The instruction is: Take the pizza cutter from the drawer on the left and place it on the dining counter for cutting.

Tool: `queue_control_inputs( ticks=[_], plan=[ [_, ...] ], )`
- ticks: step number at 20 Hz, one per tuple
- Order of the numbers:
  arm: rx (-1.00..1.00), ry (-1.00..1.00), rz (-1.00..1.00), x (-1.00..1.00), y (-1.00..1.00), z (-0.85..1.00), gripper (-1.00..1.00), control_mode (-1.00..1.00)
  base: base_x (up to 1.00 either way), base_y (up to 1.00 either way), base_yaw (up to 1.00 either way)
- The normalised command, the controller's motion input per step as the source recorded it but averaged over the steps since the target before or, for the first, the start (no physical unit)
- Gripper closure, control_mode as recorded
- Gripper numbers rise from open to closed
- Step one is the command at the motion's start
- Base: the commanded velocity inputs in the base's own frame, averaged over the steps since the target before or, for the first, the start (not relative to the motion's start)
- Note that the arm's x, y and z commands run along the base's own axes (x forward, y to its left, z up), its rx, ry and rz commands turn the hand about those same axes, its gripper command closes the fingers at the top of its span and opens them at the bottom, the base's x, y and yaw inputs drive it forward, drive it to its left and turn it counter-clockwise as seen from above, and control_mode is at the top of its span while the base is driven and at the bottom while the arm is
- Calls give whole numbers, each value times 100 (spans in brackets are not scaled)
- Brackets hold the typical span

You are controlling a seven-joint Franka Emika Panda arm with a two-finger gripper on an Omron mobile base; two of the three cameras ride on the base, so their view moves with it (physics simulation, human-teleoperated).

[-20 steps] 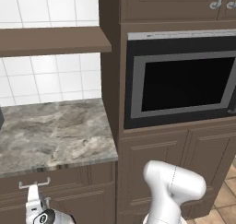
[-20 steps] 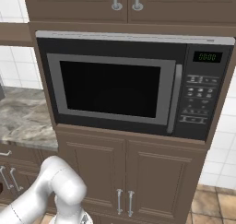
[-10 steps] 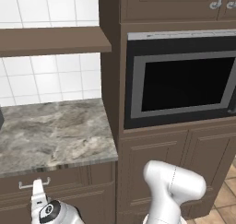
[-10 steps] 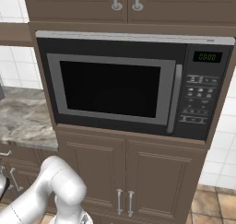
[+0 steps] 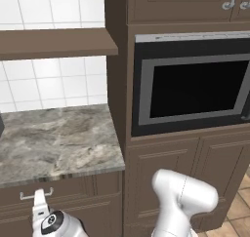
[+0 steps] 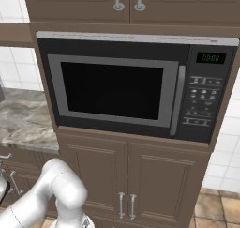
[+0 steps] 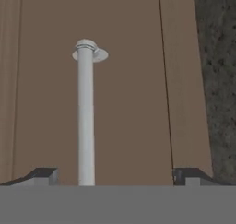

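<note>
Left base view: marble worktop backed by white tiles, a brown shelf above it; a tall dark-brown cabinet column to the right holds a built-in microwave.
Drawer: the drawer sits shut directly under the worktop edge, its silver bar handle horizontal on the front.
Pizza cutter: not visible; the drawer is closed, so its position cannot be told.
Gripper: the gripper is low at the left, one white finger right at the bar handle. Whether it touches, cannot tell.
Right base view: microwave seen head-on, with its control panel and green display; two cabinet doors with vertical handles below, tan floor tiles at lower right, worktop at the left edge.
Hand view: close on the brown drawer front; the bar handle runs up the frame, between the two dark fingertips but nearer the left one. Jaws spread wide, nothing held. Marble edge along the right side.
</note>
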Motion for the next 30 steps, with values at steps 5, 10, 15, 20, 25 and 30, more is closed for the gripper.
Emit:
queue_control_inputs(
  ticks=[5, 10, 15, 20, 25, 30],
  plan=[
    [0, -3, 0, 24, 1, -39, -100, -100, 0, 0, 0],
    [0, -6, 0, 18, 3, -46, -100, -100, 0, 0, 0],
    [0, -11, 0, 9, 4, -46, -100, -100, 0, 0, 0],
    [0, -17, 0, 20, 0, -45, -100, -100, 0, 0, 0],
    [0, -13, 0, 31, 0, -51, -100, -100, 0, 0, 0],
    [1, -5, 0, 48, 0, -29, -100, -100, 0, 0, 0]
  ],
)
